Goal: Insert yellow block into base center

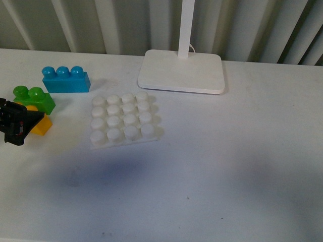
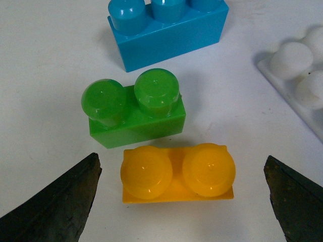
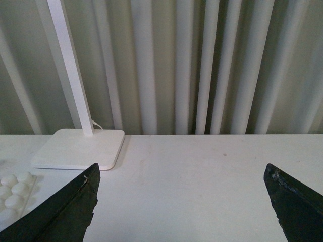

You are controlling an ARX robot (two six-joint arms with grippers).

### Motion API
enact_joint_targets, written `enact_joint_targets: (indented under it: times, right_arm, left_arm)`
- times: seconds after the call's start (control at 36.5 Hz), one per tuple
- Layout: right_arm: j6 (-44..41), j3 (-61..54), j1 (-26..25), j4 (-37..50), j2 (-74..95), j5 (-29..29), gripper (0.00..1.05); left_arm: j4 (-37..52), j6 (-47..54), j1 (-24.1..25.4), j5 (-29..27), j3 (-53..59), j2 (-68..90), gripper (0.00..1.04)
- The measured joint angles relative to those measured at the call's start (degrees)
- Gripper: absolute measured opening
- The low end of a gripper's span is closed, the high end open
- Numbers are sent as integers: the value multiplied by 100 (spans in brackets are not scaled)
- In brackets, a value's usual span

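Table (image 1: pixel 242 166): a white top is seen, backed by a pale ribbed wall. A broad bare stretch is left on the right and along the near side.
Lamp foot (image 1: pixel 182 70): a smooth white slab with an upright stem is set at the back, just beyond the base and apart from it.
Base (image 1: pixel 123 120): a flat white square plate with four rows of four round studs is laid at mid-table. All sixteen studs are seen uncovered.
Right gripper (image 3: pixel 180 169): the jaws are spread wide and nothing is held between them. The lamp foot and the wall are faced.
Left gripper (image 1: pixel 22 121): it is placed low at the table's left. The jaws are spread, with one dark finger (image 2: pixel 60 201) to each side of the yellow block and a gap left on both sides.
Blue brick (image 1: pixel 65 80): three studs are shown. It is set farthest back of the three bricks, apart from the green one.
Green brick (image 1: pixel 34 99): two studs are shown. It is set just behind the yellow block, and whether they touch cannot be told.
Yellow block (image 2: pixel 177 174): glossy yellow-orange plastic is seen, with two rounded studs side by side on a low body. It is stood upright on the table, left of the base, between the left fingers.
Room: the block's far side is crowded by the green brick. A strip of bare table is left between the block and the base's left edge.
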State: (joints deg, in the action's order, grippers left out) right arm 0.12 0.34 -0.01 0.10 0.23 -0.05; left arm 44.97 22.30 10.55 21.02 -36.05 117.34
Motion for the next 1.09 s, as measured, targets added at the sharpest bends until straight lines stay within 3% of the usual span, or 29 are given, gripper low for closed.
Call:
enact_joint_targets:
  times: [1.09]
  right_arm:
    - [0,0,0,0,0,0,95]
  left_arm:
    - [-33,72,142,26,-490,649,98]
